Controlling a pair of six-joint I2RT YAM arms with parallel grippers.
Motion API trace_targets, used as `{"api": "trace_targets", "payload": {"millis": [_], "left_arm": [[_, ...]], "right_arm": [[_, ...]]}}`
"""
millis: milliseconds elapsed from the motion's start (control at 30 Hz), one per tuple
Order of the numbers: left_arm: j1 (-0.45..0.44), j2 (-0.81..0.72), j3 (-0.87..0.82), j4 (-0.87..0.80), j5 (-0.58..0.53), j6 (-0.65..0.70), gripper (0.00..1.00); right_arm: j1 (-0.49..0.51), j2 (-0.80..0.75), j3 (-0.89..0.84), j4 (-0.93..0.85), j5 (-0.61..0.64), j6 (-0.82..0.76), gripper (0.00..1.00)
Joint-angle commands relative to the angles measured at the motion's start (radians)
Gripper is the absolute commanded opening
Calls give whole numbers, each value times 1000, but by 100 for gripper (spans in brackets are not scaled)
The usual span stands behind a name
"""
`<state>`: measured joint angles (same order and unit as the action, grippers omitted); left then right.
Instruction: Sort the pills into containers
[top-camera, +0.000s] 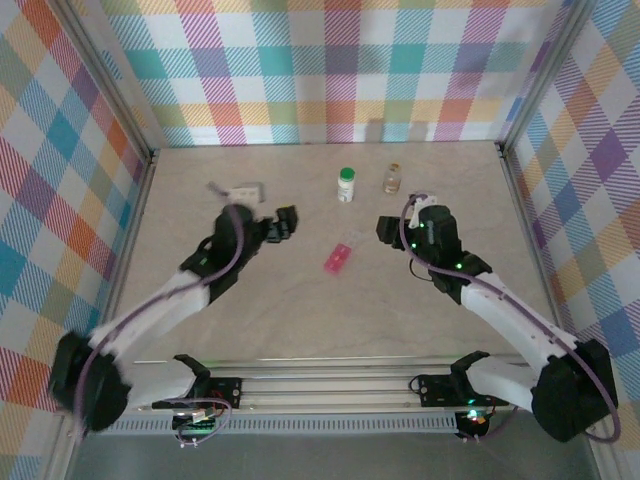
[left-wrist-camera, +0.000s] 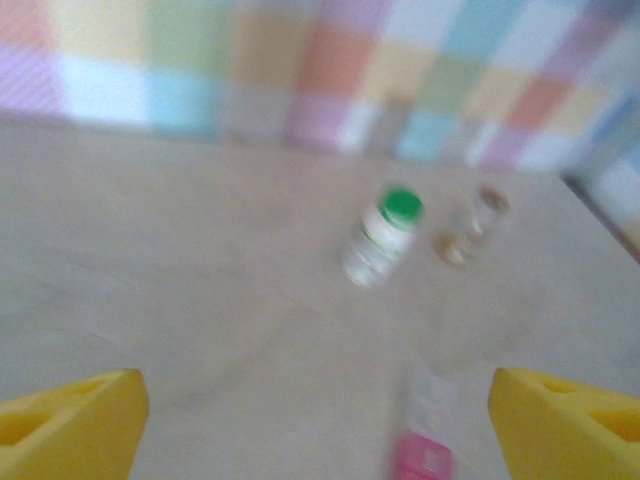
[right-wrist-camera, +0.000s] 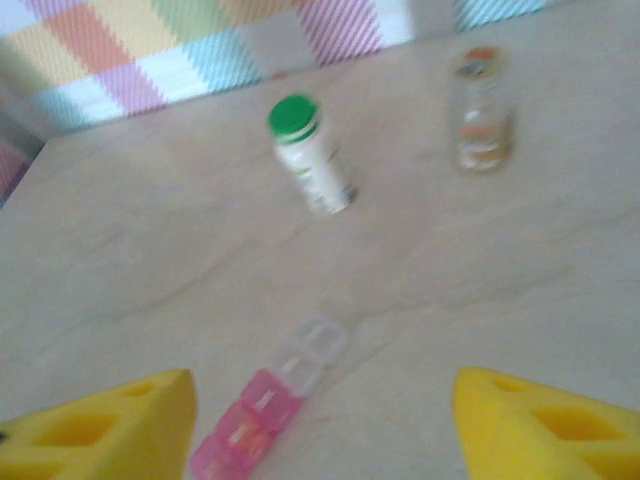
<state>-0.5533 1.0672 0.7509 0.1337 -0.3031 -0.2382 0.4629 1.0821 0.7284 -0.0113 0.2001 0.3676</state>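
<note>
– At the middle of the tabletop (top-camera: 320, 320), what lies there?

– The pink pill box (top-camera: 340, 257). It lies flat and slantwise, one end pink and the other clear in the right wrist view (right-wrist-camera: 270, 410). From above, it sits between the two end effectors and a little nearer the arm bases than either, touching neither.

– And the bottles?

– Both stand upright farther back, toward the plaid wall. The white bottle with the green cap (top-camera: 346, 185) is on the left. The small amber bottle (top-camera: 393, 179) is just to its right, near it but apart. Both wrist views are blurred, though the green cap is plain enough.

– How does the left end effector (top-camera: 283, 222) stand?

– Its yellow fingers (left-wrist-camera: 75, 425) are spread wide, one in each lower corner of its own camera view. It holds nothing.

– The right end effector (top-camera: 385, 230)?

– Also spread apart, with its fingers (right-wrist-camera: 545, 425) off the pill box, which lies on the tabletop ahead of them. It grips nothing.

– Anything else on the tabletop?

– That can't be told for certain. Something small and white shows at the back left, by the left arm, but it is too small to make out further, or to say whether it lies on the tabletop at all.
</note>
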Motion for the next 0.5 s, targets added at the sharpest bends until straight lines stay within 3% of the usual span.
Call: {"api": "trace_targets", "payload": {"millis": [0,67,133,233,333,467], "left_arm": [[12,-186,-205,85,-447,71,98],[40,-309,-323,117,-589,57,100],[91,-369,-438,191,-643,50,100],[212,-325,-530,230,-618,56,100],[307,-175,-498,183,-543,39,100],[363,55,-436,289,-349,77,100]], "right_arm": [[-9,-37,-79,45,215,-167,80],[-13,-37,-130,126,280,-234,89],[-20,-15,-172,208,326,-305,95],[-50,53,-219,323,368,-394,99],[-109,122,-219,312,368,-345,99],[-174,218,-216,325,346,-286,99]]}}
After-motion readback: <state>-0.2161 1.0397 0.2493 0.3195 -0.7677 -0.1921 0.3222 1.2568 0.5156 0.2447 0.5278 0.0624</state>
